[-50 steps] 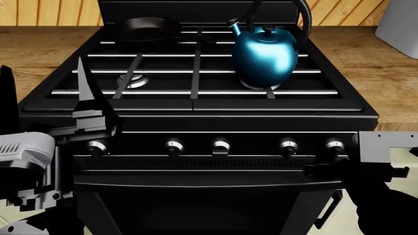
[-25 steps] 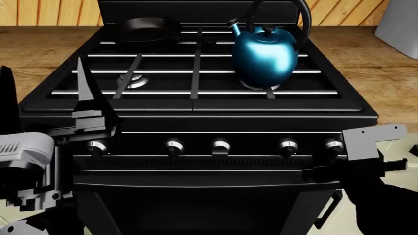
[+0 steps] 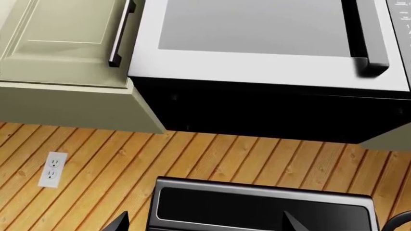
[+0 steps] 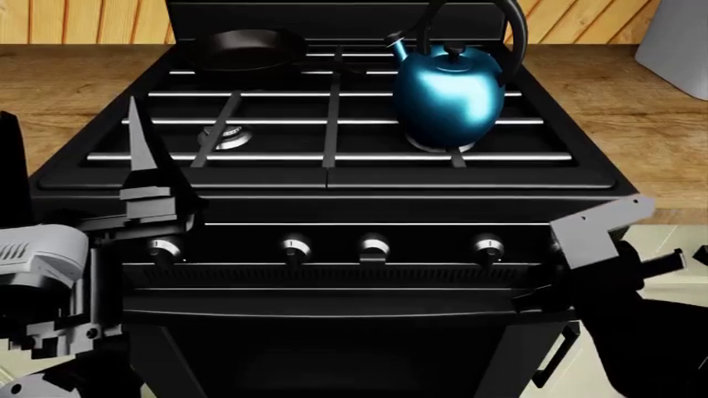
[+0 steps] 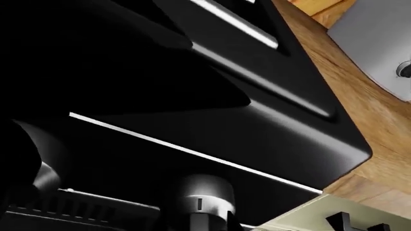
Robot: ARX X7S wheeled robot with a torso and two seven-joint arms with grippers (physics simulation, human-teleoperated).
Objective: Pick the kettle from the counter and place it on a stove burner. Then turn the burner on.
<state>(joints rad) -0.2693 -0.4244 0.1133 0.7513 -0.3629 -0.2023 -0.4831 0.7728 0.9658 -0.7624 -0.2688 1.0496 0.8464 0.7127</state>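
Right gripper [image 4: 569,257]: at the stove's front panel, over the rightmost knob [image 5: 204,201]; finger spread cannot be told. Left gripper [image 4: 138,178]: raised near the front-left corner of the range [image 4: 332,186], fingers pointing up, holding nothing; spread cannot be told. Kettle [image 4: 448,95]: upright on the grate over the near-right stove burner [image 4: 443,145]. Frying pan [image 4: 245,48]: far-left burner. Near-left burner ring [image 4: 227,137]: bare. Counter [image 4: 652,141]: flanks the range; pale grey appliance [image 4: 677,37] at far right.
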